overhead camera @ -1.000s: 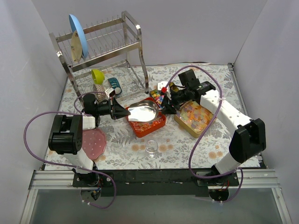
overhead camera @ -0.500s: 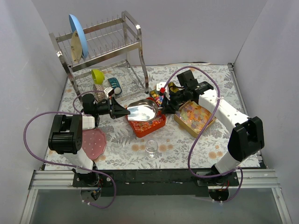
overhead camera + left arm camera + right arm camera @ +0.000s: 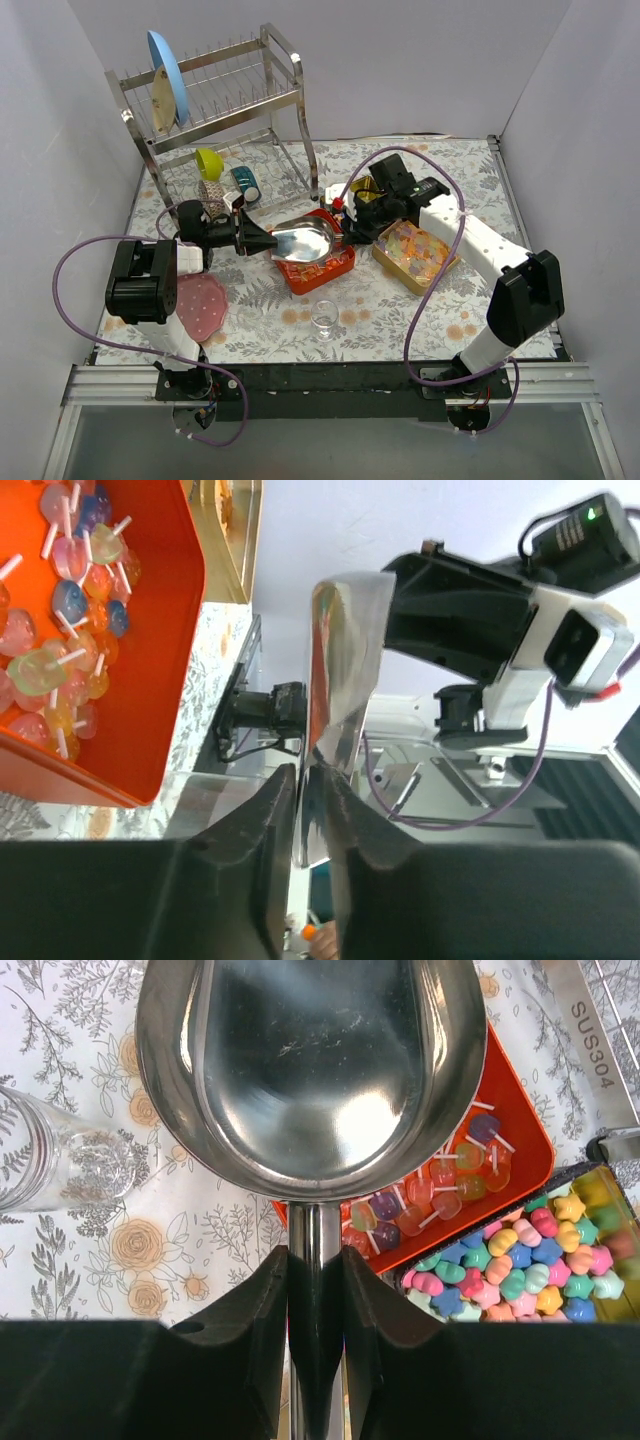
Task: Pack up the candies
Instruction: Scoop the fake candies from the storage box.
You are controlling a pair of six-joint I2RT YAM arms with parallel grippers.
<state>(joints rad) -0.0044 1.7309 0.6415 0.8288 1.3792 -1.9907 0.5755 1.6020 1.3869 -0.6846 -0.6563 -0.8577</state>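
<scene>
A steel scoop (image 3: 303,240) hangs empty over an orange tray (image 3: 335,272) of translucent candies on sticks (image 3: 450,1180). My left gripper (image 3: 268,241) is opening around the scoop's thin front lip (image 3: 335,670). My right gripper (image 3: 345,232) is shut on the scoop's handle, seen between its fingers in the right wrist view (image 3: 315,1290). The bowl (image 3: 310,1070) is bare inside. A gold tin (image 3: 396,272) of pastel shaped candies (image 3: 520,1250) lies right of the tray. The tray's candies also show in the left wrist view (image 3: 60,670).
A clear glass (image 3: 323,318) stands in front of the tray, also in the right wrist view (image 3: 50,1150). A pink round lid (image 3: 200,305) lies at front left. A steel dish rack (image 3: 215,100) with a blue plate, cups and a small colourful box stands behind.
My right arm has shifted a little left, while the scoop has hardly moved. My right gripper has closed on the scoop's handle, and my left gripper has begun to open.
</scene>
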